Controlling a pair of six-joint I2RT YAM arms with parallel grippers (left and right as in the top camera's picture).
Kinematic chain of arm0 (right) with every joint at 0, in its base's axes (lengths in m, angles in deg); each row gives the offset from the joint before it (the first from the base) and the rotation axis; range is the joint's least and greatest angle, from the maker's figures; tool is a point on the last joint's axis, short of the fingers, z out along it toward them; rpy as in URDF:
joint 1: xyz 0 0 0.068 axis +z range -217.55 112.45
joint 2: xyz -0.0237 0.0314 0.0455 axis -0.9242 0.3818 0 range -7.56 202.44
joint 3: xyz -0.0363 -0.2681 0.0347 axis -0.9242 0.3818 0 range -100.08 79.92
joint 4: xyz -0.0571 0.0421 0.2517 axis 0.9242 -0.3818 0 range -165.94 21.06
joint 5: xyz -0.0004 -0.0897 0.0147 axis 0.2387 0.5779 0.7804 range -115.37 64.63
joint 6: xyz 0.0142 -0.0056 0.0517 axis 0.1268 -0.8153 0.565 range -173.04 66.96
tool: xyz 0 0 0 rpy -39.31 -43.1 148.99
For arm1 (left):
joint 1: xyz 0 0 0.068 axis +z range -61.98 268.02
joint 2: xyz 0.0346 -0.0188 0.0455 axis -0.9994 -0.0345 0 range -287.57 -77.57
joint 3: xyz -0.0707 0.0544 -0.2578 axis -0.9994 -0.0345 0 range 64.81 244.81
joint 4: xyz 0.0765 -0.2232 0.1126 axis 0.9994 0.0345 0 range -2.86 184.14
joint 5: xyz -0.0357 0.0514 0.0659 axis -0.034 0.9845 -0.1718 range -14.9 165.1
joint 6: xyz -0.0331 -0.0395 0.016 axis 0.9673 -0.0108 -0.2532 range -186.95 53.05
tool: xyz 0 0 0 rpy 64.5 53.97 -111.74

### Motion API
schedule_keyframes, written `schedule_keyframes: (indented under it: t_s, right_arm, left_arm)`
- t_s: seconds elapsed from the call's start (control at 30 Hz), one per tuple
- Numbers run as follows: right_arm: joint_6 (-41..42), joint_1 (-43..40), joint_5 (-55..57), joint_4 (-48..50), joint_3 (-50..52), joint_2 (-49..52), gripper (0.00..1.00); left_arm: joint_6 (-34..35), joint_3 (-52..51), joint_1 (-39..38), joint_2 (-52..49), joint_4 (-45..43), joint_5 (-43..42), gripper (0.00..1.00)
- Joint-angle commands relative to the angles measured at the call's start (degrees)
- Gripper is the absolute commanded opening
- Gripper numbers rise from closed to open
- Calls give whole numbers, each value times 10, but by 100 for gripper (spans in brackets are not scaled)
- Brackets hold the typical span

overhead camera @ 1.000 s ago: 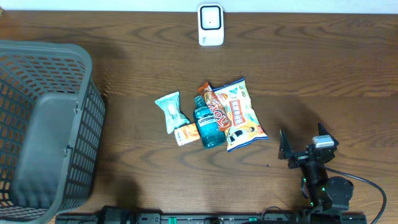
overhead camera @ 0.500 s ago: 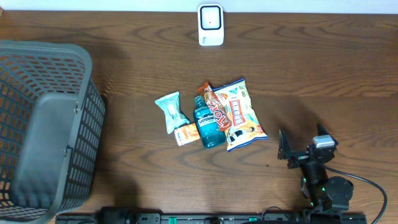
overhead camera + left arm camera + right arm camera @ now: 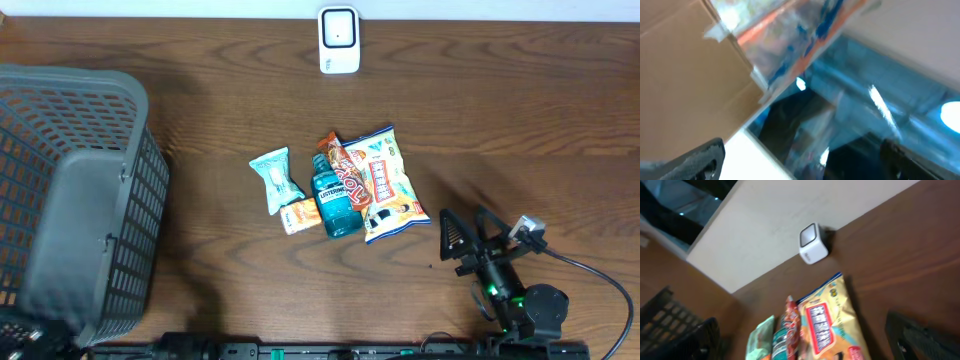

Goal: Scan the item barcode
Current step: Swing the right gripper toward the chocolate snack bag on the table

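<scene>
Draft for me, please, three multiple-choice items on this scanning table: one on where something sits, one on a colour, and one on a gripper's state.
1. Where is the white scanner?
A. At the far edge of the table, beyond the chips bag.
B. Inside the basket.
C. Between the right gripper's fingers.

2. What colour is the mouthwash bottle?
A. Black.
B. White.
C. Blue.

3. How is the right gripper?
A. Shut on the mouthwash bottle.
B. Open and empty.
C. Shut on the chips bag.

Key: 1 A, it stands alone at the top of the overhead view. 2 C, its body is clear blue. 3 B, its jaws stand apart, off to the side of the goods, touching nothing.
</scene>
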Motion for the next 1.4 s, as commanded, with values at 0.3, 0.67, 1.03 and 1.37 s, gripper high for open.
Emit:
schedule_keyframes:
  t_s: [0.3,0.67,1.03,1.37]
  right_arm:
    - [45,2,-98,16,2,-3,99]
    - [-71,5,-103,-40,-106,118,99]
    - [-180,227,67,-168,-391,597,99]
    - [-182,334,34,-119,-483,841,90]
  left_arm:
    - [23,-112,1,3,92,-227,98]
    - [118,-249,1,3,72,-236,98]
    - [-214,-249,1,3,47,-519,98]
    - [-195,-249,1,-27,156,-384,98]
